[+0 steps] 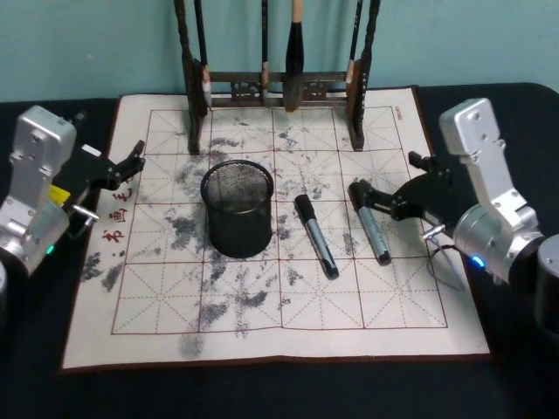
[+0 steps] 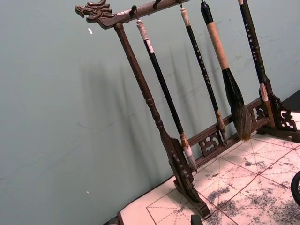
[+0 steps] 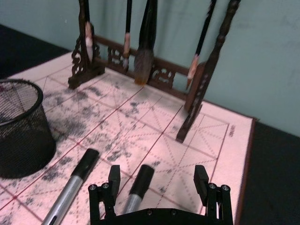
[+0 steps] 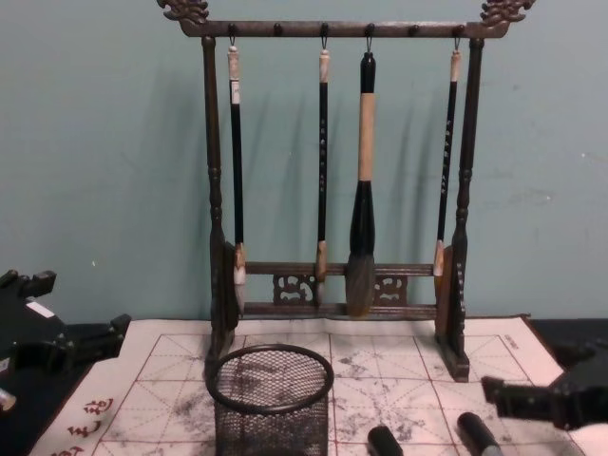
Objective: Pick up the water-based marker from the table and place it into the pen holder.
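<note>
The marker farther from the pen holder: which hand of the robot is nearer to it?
Right. The right hand is open astride that marker's cap end, one finger on each side. The left hand hangs over the mat's left edge, beyond the pen holder.

A black table [image 1: 262, 393] carries a white mat [image 1: 349, 297] with red grid lines and grey ink stains. A mesh pen holder [image 1: 238, 209] stands on the mat. A brush rack [image 1: 262, 85] stands behind the pen holder. A marker [image 1: 315, 236] lies just right of it, and a second marker [image 1: 371, 223] farther right.
</note>
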